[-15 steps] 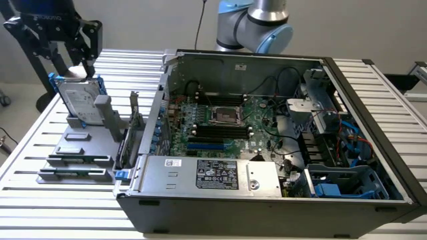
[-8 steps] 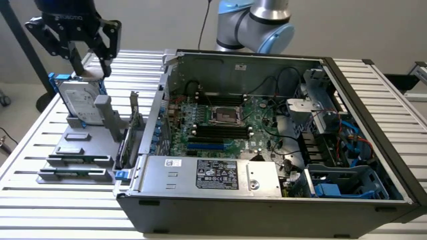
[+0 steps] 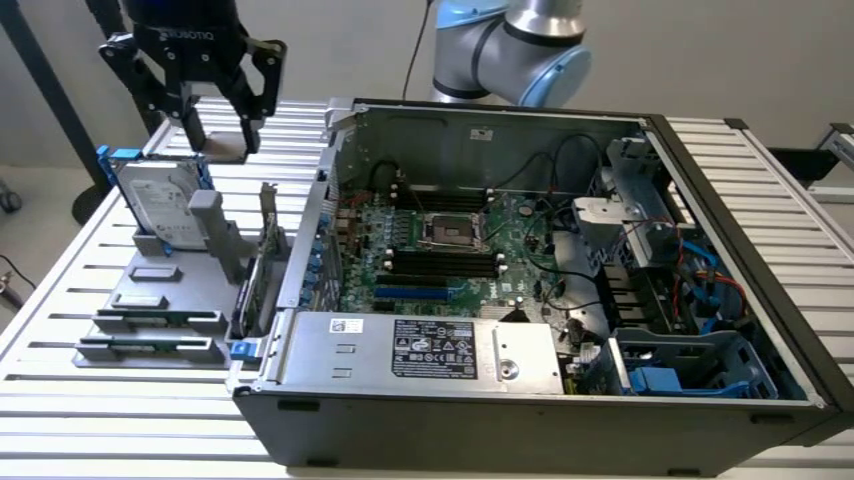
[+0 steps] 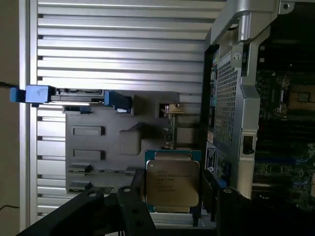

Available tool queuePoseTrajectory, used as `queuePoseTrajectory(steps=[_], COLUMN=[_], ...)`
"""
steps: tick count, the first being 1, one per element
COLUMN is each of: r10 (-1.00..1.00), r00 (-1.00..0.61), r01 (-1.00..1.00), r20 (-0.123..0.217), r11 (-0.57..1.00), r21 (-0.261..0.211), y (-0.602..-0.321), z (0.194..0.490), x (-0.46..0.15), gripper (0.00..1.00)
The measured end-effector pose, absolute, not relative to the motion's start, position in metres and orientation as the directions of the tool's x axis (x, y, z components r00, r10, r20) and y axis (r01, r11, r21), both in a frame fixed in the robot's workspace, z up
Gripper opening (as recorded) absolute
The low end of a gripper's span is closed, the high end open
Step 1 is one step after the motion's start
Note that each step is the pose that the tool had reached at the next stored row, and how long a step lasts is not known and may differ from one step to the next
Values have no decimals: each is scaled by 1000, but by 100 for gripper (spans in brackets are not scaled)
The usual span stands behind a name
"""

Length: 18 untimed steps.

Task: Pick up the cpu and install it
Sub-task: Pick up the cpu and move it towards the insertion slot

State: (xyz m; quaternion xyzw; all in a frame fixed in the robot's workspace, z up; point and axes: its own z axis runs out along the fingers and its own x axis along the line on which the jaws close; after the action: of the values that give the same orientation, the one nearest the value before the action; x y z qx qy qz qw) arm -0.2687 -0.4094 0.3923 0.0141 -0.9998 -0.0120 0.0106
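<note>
Closest to the lens we see the claw (image 4: 173,192) and, between its black fingers (image 4: 129,211), the chip (image 4: 172,179). The fingers sit against two opposite edges, so we read the claw as clenched on the chip, which is held flat with its silver lid facing the wrist.

From the exterior view, the claw (image 3: 224,132) hangs over the far end of the slatted table (image 3: 80,400), and the chip (image 3: 224,147) appears to be off the surface. Beneath the claw and a little nearer lies the grey parts tray (image 3: 160,292), with the hard drive (image 3: 158,205) standing in it. Off to the claw's side is the open computer case (image 3: 534,425). Its empty socket (image 3: 447,232) is well apart from the claw.

We judge the chip light, thin and stiff, with a smooth lid that could slip. Its underside contacts are likely delicate. The thin rim edges, where the fingers now bear, look to us like the right place to hold it, with modest pressure and the chip kept level.
</note>
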Motion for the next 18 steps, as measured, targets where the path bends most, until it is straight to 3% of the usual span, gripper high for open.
queuePoseTrajectory(steps=[18], r10=[-29], r00=[-999], r01=[-28], r20=[21], r11=[999], r21=[27], y=[-407], z=[394], x=[-187], gripper=[55])
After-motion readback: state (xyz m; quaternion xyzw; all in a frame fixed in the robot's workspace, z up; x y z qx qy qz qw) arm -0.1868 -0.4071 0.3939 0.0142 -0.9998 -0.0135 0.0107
